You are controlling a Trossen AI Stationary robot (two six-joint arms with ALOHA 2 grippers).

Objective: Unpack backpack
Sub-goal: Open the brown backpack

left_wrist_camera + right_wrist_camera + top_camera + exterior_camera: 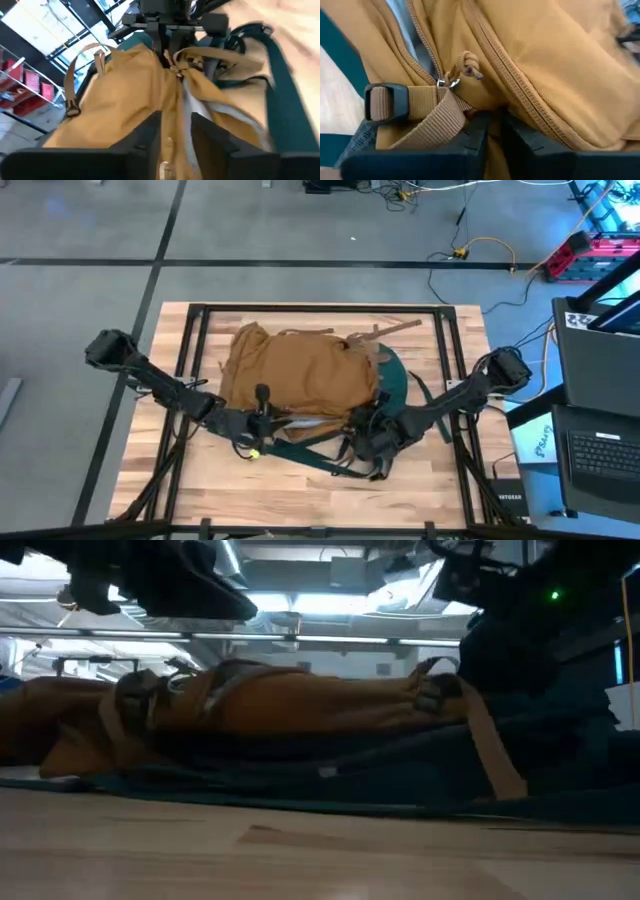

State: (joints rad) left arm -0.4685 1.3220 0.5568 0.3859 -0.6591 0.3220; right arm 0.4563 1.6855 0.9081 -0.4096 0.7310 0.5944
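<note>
the backpack [300, 370] lies flat in the middle of the surface [300, 495], its tan body toward the far side and its dark green straps [320, 455] trailing along the near edge. both arms reach in from the sides and meet at its near edge, where the zipper opening shows a strip of grey lining [192, 125].

the left gripper [262, 420] sits at the near left of the bag. in the left wrist view its fingers [147, 137] stand only a little apart with tan fabric between them, so it looks pinched on the backpack's edge beside the opening. the right gripper [365, 435] is at the near right corner. in the right wrist view its fingers [475, 137] are almost together with a fold of tan cloth in the narrow gap, just below the zipper pull [465, 67] and next to a tan webbing strap [427, 112] with a black buckle [385, 102].

the main risk, as i judge it, is that the right gripper has cloth or webbing and not the pull itself; a tug would then drag the whole soft bag across the surface and open nothing. if the left grip is shallow, the fabric could slip out once tension comes on, and the bag would bunch up. the loose straps lie near both grippers and could snag a finger or wrap around a wrist. pulling across the zipper line could jam the slider on the lining.
</note>
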